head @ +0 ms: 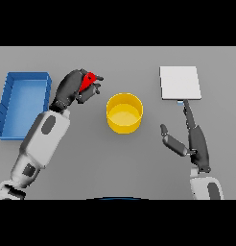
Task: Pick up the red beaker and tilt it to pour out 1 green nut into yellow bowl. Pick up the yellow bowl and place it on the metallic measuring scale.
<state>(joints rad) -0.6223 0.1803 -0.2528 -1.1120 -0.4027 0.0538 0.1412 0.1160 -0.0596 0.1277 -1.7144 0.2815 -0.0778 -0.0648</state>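
Blue tray sat far left. Left hand had fingers wrapped around red beaker, just left of yellow bowl. Right hand lay relaxed, fingers straight, fingertips reaching the metallic scale.

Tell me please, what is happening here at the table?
The left hand is curled round the red beaker, holding it left of the yellow bowl. No nut shows in the bowl. The right hand is open beside the bowl, fingers toward the scale. A blue bin sits at far left.
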